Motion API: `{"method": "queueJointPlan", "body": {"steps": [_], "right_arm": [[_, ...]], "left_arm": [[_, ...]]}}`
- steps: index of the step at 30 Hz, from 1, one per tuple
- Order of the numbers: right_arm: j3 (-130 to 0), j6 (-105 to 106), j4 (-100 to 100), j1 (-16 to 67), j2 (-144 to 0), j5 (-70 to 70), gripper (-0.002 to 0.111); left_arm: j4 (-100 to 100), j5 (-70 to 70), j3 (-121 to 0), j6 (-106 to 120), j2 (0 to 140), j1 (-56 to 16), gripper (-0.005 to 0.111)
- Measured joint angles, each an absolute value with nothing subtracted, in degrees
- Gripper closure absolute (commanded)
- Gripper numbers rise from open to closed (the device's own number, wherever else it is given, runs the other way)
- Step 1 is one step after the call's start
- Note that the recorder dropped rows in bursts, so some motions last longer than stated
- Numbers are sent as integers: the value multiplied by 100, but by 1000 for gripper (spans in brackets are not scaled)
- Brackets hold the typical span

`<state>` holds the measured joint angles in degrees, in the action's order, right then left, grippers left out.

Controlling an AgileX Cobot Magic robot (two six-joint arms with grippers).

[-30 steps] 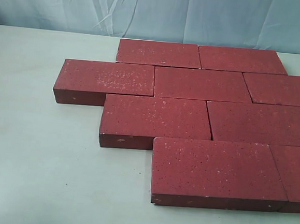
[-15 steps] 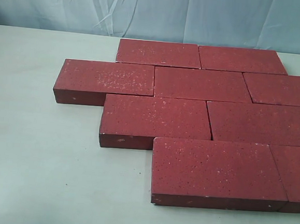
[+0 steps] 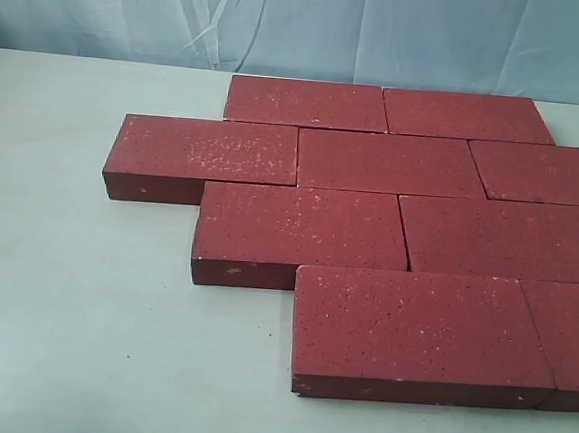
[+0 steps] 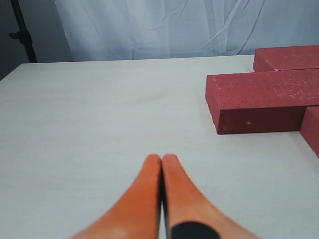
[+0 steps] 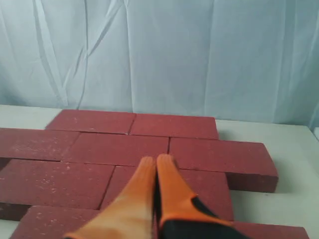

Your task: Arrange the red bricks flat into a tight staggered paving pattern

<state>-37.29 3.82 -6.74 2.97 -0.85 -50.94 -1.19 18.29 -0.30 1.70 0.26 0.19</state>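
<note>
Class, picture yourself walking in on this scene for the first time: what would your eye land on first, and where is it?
The dark red rectangular paving bricks stand out first, lying flat in four staggered rows across the middle and right of the pale table. Next come the orange left gripper, shut, over the tabletop beside the bricks, and the orange right gripper, shut, above the bricks.

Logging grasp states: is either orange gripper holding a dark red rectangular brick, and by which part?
Nothing is held. The left gripper and the right gripper are both shut on nothing; the dark red rectangular bricks lie flat on the table.
</note>
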Motion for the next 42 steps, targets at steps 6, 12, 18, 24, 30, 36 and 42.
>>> {"method": "queueJointPlan", "body": {"steps": [6,12,18,24,30,36,42], "right_arm": [[-2582,370,0,297,-28,-4390,109],[-1393,357,55,297,-38,-2975,109],[-548,345,55,297,-38,-1943,109],[-65,345,55,297,-28,-1806,109],[-29,345,55,297,-28,-1817,109],[-29,345,55,297,-28,-1805,109],[-29,295,55,297,-28,-1783,109]], "left_arm": [[-119,1829,-30,170,26,19,107],[-119,1829,-30,170,26,19,107],[-119,1829,-30,170,26,19,107],[-119,1829,-30,170,26,19,107],[-119,1829,-30,170,26,19,107],[-119,1829,-30,170,26,19,107],[-119,1829,-30,170,26,19,107]]}}
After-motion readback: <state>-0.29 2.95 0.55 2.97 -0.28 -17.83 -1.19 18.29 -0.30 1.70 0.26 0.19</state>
